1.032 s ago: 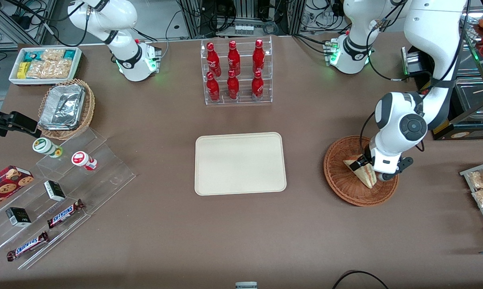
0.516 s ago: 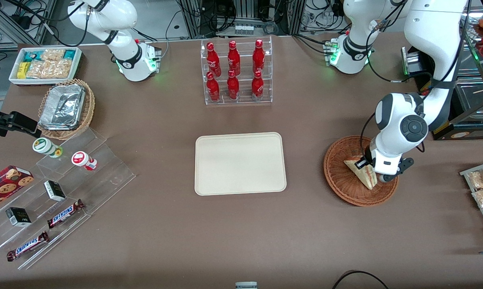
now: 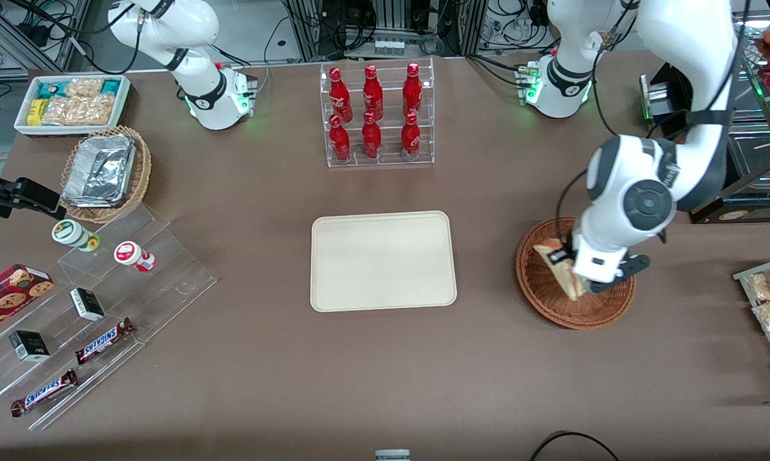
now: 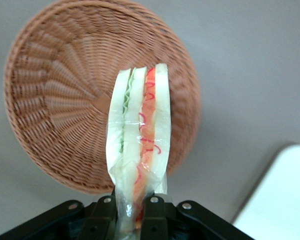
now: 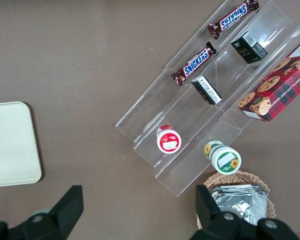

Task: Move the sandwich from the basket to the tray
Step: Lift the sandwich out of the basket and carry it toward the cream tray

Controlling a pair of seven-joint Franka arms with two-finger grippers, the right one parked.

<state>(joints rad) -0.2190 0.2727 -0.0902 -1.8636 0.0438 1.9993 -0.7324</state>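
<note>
The table (image 3: 256, 384) is wide and brown, and what matters on it for me is the tray (image 3: 383, 260), flat and cream, lying bare at the middle. It sits well apart from where I am, toward the parked arm's end from me, at about the same depth from the front camera as the basket. So the coming move, as I judge it, is a plain sideways carry with little need to come nearer or go farther.

The basket (image 3: 545, 291) is under me, round and reddish-brown, with nothing else in it that I can see. In my wrist view its woven floor (image 4: 70, 100) shows clear below the sandwich, so I take the sandwich to be lifted off the weave, though I can't be sure from the front view how high it hangs.

My gripper (image 3: 567, 272) is over the basket, toward its tray-side half. My fingers (image 4: 152, 215) are closed on the sandwich (image 4: 138, 135), pinching it at one narrow end through its clear wrapping. The wedge's long axis runs straight out from my fingers, with the red and green filling edge facing my camera. I would expect to lower it flat-side down, since held by one end it may swing or sag.
</note>
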